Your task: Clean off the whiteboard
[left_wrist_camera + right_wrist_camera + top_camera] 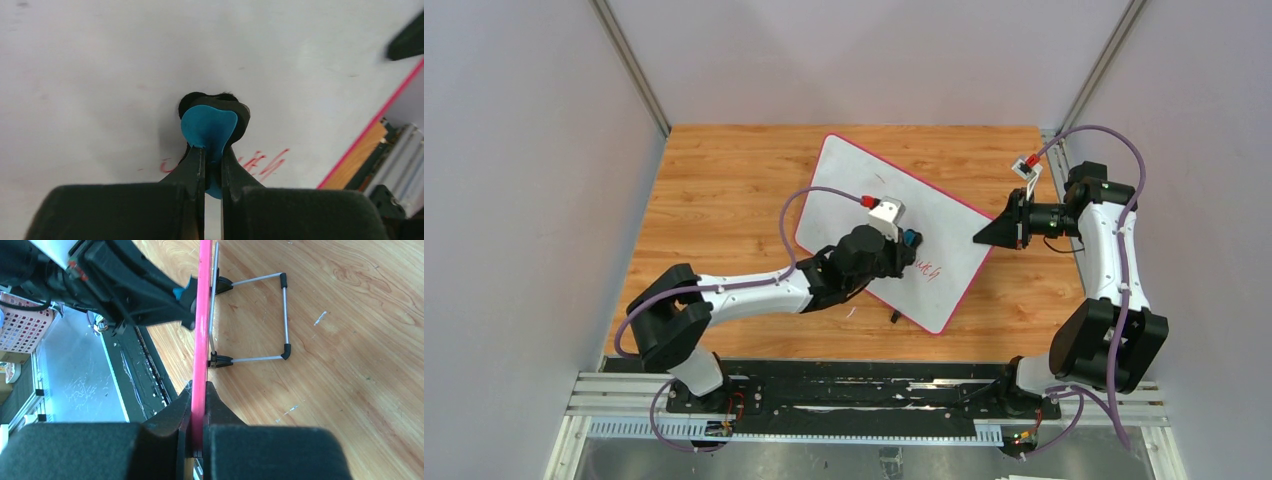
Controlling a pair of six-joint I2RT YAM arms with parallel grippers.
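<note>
The orange-brown wooden table (724,180) carries a large white rectangular whiteboard (854,180) with rounded corners and a thin pink-red rim. It sits near the table's middle, turned at a slant to the table's edges, with one long edge toward the left arm. Seen from the right wrist, the board is edge-on and stands propped off the wood on a thin grey wire stand (285,315) with small black feet.

The left claw (212,150) reaches over the board's near right part and is pressed together on a small eraser (207,127), a blue block with a black felt pad. The felt is flat against the white surface. The right claw (200,390) comes in from the board's right side and pinches the pink-red rim between its two black fingers (220,407).

A short line of red writing (262,162) lies on the whiteboard just beside the eraser, toward the board's pink edge. Fainter red smears show on the eraser's other side.
</note>
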